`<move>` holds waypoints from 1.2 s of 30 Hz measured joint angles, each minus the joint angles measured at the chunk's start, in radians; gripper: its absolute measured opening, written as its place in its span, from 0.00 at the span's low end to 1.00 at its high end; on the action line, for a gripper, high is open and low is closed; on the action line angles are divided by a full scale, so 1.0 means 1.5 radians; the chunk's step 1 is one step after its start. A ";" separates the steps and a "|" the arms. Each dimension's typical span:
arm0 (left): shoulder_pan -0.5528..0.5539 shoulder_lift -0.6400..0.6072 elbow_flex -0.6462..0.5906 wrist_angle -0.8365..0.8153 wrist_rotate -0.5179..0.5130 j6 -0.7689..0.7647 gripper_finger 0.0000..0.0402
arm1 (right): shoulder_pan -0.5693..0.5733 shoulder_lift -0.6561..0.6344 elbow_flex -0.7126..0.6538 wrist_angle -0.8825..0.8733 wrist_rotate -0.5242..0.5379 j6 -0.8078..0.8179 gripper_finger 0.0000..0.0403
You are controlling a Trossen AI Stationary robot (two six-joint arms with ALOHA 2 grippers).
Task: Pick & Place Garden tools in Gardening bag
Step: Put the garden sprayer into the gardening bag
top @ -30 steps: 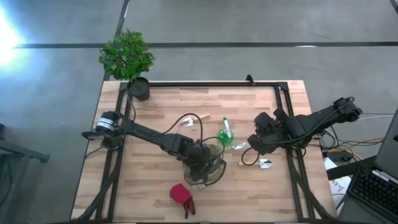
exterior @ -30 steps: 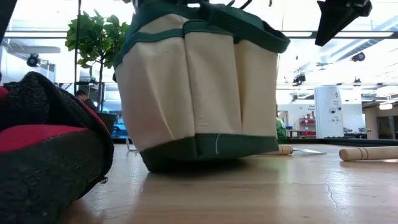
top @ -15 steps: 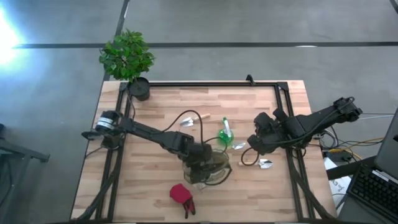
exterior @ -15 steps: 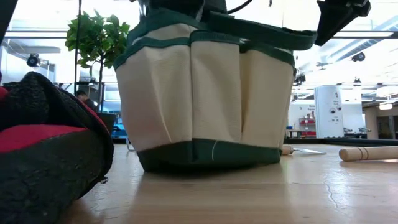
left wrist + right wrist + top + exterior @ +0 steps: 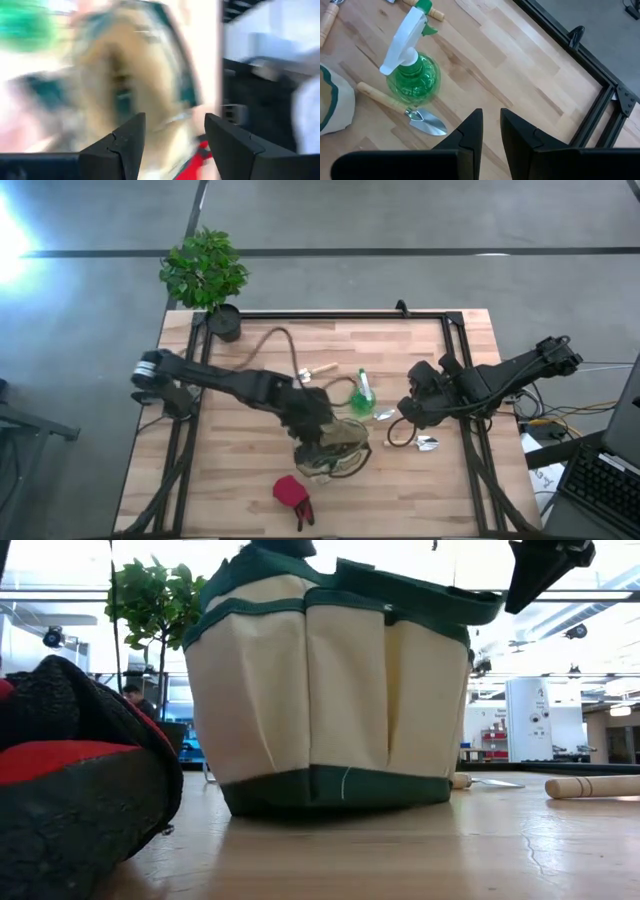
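Note:
The gardening bag (image 5: 335,452), cream cloth with green trim, stands flat on its base (image 5: 335,788) near the table's middle. My left gripper (image 5: 315,420) hovers open over the bag's far left rim; its wrist view is blurred and nothing lies between its fingers (image 5: 175,122). My right gripper (image 5: 412,412) waits to the bag's right, fingers nearly together on nothing (image 5: 491,122). The green spray bottle (image 5: 412,75) and a wooden-handled trowel (image 5: 405,107) lie on the table between the bag and my right gripper. The red glove (image 5: 292,492) lies near the front edge.
A second trowel (image 5: 428,443) lies right of the bag, and a wooden-handled tool (image 5: 318,370) lies beyond it. A potted plant (image 5: 205,270) stands at the far left corner. A black frame (image 5: 600,97) runs along the table's edges.
My left gripper has opened and let go of the bag, then risen straight up, staying over the bag. The bag, which was tipped with one side of its base off the table, has dropped flat onto its base.

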 joint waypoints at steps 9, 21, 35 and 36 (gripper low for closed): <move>-0.029 -0.151 -0.042 -0.273 -0.340 -0.162 0.51 | 0.021 0.000 -0.041 0.218 -0.100 -0.231 0.15; -0.026 -0.278 -0.390 -0.030 -0.258 -0.228 0.51 | 0.063 0.000 -0.133 0.496 -0.302 -0.356 0.15; -0.025 -0.259 -0.590 0.402 -0.181 -0.290 0.51 | 0.094 0.053 -0.331 0.824 -0.421 -0.303 0.07; -0.025 -0.256 -0.591 0.419 -0.181 -0.286 0.51 | 0.094 0.063 -0.334 0.841 -0.420 -0.314 0.05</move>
